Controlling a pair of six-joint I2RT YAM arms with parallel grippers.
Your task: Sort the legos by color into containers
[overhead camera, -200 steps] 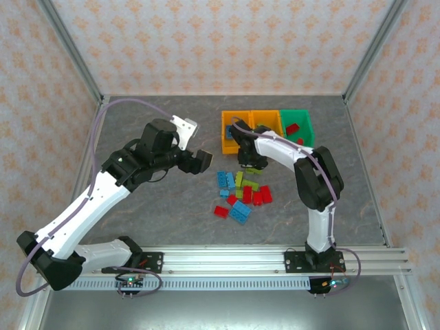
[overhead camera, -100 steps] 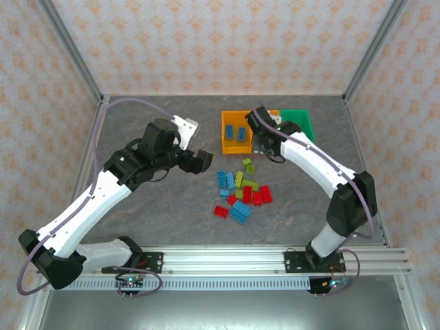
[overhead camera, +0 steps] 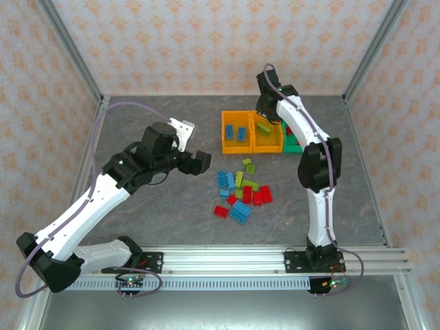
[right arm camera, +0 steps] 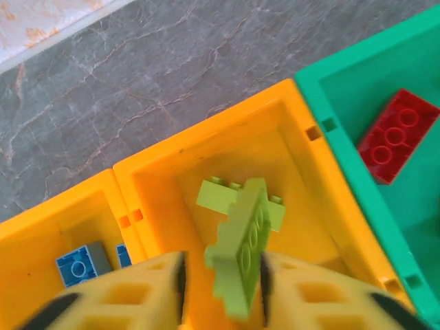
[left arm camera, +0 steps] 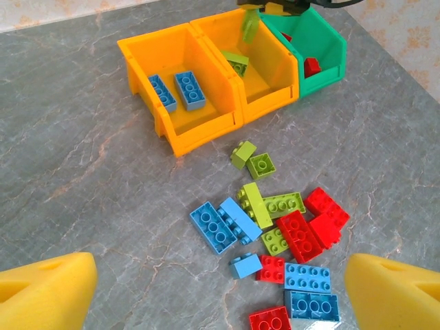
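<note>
Right pincer point(right arm camera: 223, 283) hovers over the middle orange bin point(right arm camera: 220, 141), a lime brick point(right arm camera: 237, 254) tilted between its fingers (gripped or slipping, I cannot tell). Best release fully, centred, avoiding the green bin point(right arm camera: 350, 172).

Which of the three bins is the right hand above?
The middle orange bin, flanked by the orange bin holding blue bricks and the green bin holding red bricks; a lime brick lies inside it.

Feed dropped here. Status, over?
Left pincer open, hovering beside pile. Right pincer open above middle orange bin, lime brick loose between fingers. Nothing blocking.
</note>
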